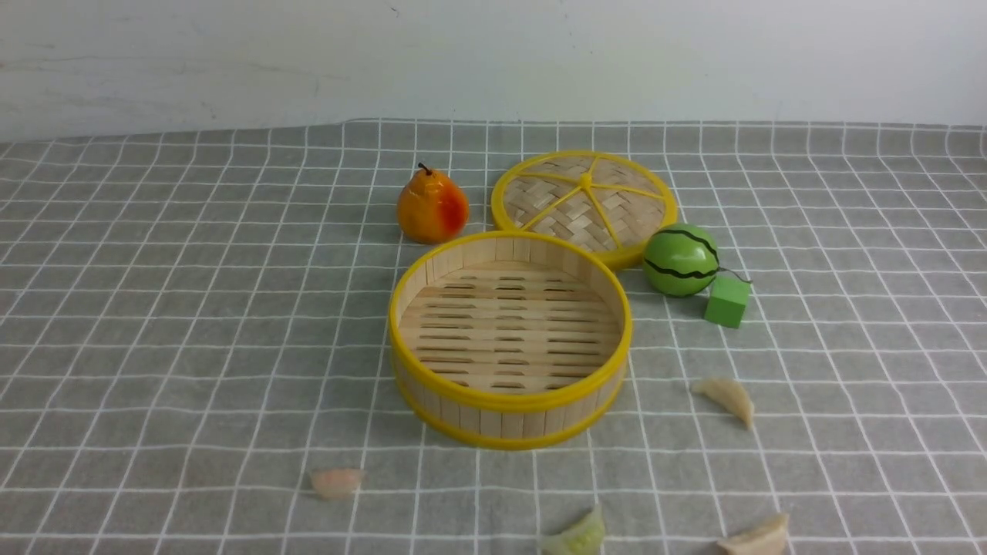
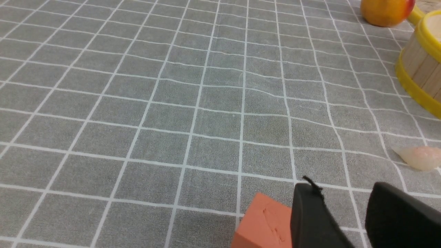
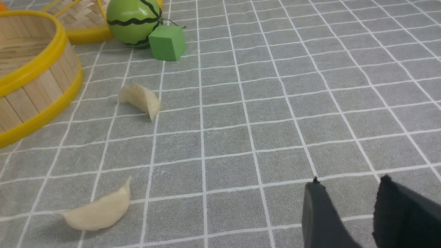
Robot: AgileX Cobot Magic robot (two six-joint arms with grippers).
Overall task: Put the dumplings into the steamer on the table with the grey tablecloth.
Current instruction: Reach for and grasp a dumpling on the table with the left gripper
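The steamer [image 1: 509, 402] stands empty in the middle of the grey tablecloth [image 1: 193, 308] that covers the table. Around it lie the dumplings: a pink one [image 1: 337, 482], a green one [image 1: 577, 536] and two cream ones [image 1: 726, 398] [image 1: 759, 537]. Neither gripper shows in the front view. In the left wrist view my left gripper [image 2: 344, 193] is open over bare cloth, with the pink dumpling [image 2: 420, 157] a short way beyond it. My right gripper [image 3: 349, 186] is also open and empty, well apart from the two cream dumplings [image 3: 139, 98] [image 3: 100, 210] and the steamer [image 3: 34, 89].
Behind the steamer sit a pear [image 1: 432, 206], the woven lid [image 1: 584, 202], a toy watermelon [image 1: 682, 260] and a green cube [image 1: 727, 301]. An orange-red block [image 2: 263, 224] lies right beside my left gripper's fingers.
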